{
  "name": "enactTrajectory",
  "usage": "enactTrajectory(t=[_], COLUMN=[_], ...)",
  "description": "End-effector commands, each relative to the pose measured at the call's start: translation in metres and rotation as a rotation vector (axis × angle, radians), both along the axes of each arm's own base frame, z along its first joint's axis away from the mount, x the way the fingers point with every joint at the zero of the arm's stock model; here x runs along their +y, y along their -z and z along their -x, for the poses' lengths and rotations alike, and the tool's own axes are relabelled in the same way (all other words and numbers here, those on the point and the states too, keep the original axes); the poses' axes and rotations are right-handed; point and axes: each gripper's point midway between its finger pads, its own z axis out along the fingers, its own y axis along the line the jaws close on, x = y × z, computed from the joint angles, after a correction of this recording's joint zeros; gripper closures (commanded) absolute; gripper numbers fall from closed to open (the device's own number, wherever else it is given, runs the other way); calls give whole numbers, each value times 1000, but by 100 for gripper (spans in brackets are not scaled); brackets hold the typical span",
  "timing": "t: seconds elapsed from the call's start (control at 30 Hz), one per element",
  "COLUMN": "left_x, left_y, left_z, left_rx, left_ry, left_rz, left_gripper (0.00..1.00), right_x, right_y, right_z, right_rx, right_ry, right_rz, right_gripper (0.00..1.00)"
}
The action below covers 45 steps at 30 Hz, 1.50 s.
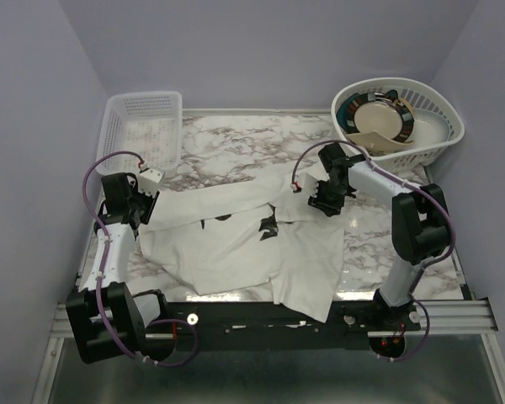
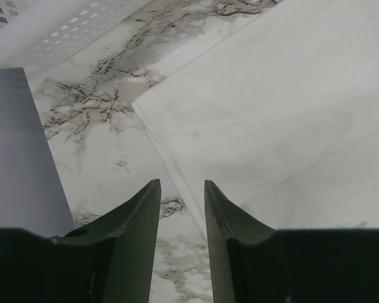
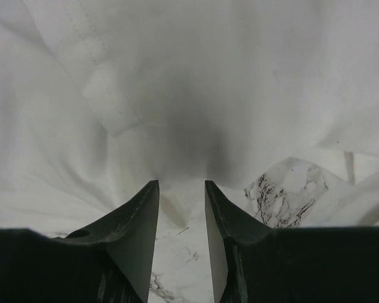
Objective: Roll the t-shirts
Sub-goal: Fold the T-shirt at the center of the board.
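- Across the middle of the top view, the soft white short-sleeved cloth t-shirts [image 1: 236, 252] lie spread out and rumpled on the white, grey-veined marble table [image 1: 236, 139]. One flap droops over the table's near edge at lower centre.
- No rolled section shows anywhere in the cloth, so I judge the task to be near its start. A band along the cloth's far edge is already folded over; all of the rolling is left to do.
- Small black printed marks [image 1: 269, 225] sit near the centre of the cloth. I cannot tell how many shirts overlap there.
- The cloth's long axis runs roughly left to right across the frame. I cannot tell which end is the collar.
- At the cloth's left end, the left gripper [image 2: 180, 184] has its jaws moderately parted and holds nothing. Marble shows through the gap, and a straight shirt edge lies just ahead to the right.
- At the cloth's upper right, the right gripper [image 3: 180, 184] stands parted to a similar width and is also empty. Bunched fabric lies just beyond its tips, and a stitched hem [image 3: 104, 88] is at upper left of that view.
- A rectangular white plastic lattice basket [image 1: 143, 122] sits at upper left and an oval white plastic basket [image 1: 450, 126] holding plates at upper right, both apart from the cloth.
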Motion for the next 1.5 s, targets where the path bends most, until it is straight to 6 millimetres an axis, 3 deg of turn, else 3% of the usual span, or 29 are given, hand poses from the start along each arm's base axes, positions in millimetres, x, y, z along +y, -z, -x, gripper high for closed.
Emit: enactTrajectory(t=[0.0,0.87,1.47], left_x=[7,9,13], left_y=[-8,-3,-2], left_z=[-3,2,3], left_rx=[-3,5,5], left_ry=[-8,-22,-32], left_rz=[-27,-16,-17], left_gripper=[56,56,55], right_x=[-2,-7,-5], right_y=[2,-4,18], right_z=[-9,24,29], right_rx=[-14,51,113], right_ry=[-43,-134,-136], right_rz=[19,6,9], right_gripper=[57,56,55])
